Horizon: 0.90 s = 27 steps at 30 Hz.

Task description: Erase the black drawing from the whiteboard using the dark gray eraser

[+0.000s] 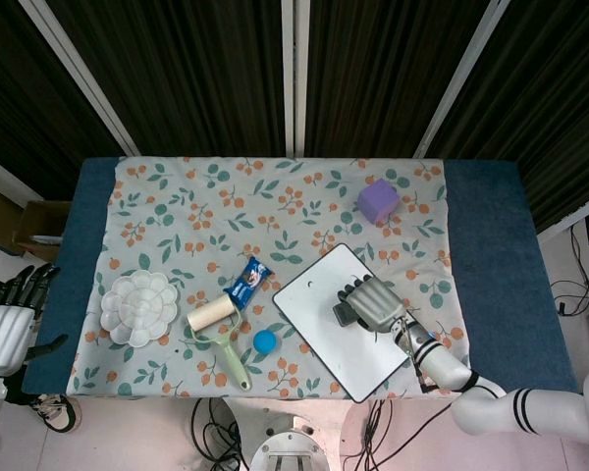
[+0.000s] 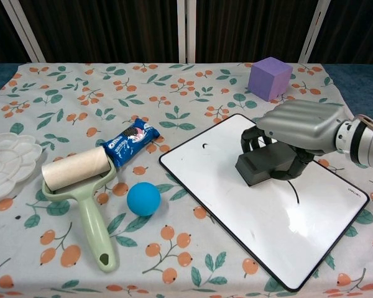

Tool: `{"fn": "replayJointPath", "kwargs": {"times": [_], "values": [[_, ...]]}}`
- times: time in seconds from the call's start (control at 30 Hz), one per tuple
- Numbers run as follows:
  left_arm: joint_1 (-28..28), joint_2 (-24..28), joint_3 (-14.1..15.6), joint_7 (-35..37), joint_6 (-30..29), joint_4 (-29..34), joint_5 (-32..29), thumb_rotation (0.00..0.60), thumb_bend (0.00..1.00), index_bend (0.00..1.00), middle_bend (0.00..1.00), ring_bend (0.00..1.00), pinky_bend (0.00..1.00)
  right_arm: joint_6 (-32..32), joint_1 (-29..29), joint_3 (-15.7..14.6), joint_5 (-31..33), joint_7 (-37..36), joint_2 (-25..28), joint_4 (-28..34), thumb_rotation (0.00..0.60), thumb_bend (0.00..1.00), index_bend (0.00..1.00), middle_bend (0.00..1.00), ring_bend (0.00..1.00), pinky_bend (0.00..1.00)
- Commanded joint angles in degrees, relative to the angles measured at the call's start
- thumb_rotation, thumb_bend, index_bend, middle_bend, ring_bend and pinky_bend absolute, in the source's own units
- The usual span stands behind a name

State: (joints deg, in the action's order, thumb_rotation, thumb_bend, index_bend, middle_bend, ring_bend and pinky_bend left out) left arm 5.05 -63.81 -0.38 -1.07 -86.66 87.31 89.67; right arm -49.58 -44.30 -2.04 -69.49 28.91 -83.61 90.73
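Observation:
My right hand grips the dark gray eraser and presses it flat on the middle of the white whiteboard. A short black mark sits near the board's far corner. A curved black stroke shows just below the eraser. My left hand hangs off the table's left edge in the head view, fingers spread and holding nothing.
A purple cube stands behind the board. Left of the board lie a blue ball, a green-handled lint roller, a blue snack packet and a white paint palette, all on the floral cloth.

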Motion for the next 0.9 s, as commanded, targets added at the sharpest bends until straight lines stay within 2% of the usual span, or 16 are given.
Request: {"fn": "replayJointPath", "kwargs": {"times": [0.03,0.53,0.77,0.9], "values": [[-0.03,-0.01,0.02,-0.06,0.02,0.03,-0.01,0.600,0.00,0.08,0.07,0.04,0.16,-1.09,1.55,-1.80,-2.73,-1.71,2.07,2.00,0.600,0.31,0.85,0.75,0.66,0.78],[-0.22,0.08,0.04,0.68,0.34,-0.36,-0.48,0.600,0.00,0.08,0.07,0.04,0.16,-0.73,4.75,-7.58,-9.89,-2.10,8.18,8.06,0.600,0.31,0.88,0.77,0.68,0.79],[-0.02,0.13,-0.07,0.63,0.40,-0.07,-0.26,0.600,0.00,0.08,0.07,0.04,0.16,-2.08,6.07,-8.74,-15.03,-4.03,9.05,10.18,0.600,0.31,0.88,0.77,0.68,0.79],[0.03,0.13,-0.06,0.50,0.32,0.01,-0.02,0.600,0.00,0.08,0.07,0.04,0.16,-3.53,6.59,-7.97,-17.75,-4.96,7.69,9.85,0.600,0.31,0.88,0.77,0.68,0.79]]}}
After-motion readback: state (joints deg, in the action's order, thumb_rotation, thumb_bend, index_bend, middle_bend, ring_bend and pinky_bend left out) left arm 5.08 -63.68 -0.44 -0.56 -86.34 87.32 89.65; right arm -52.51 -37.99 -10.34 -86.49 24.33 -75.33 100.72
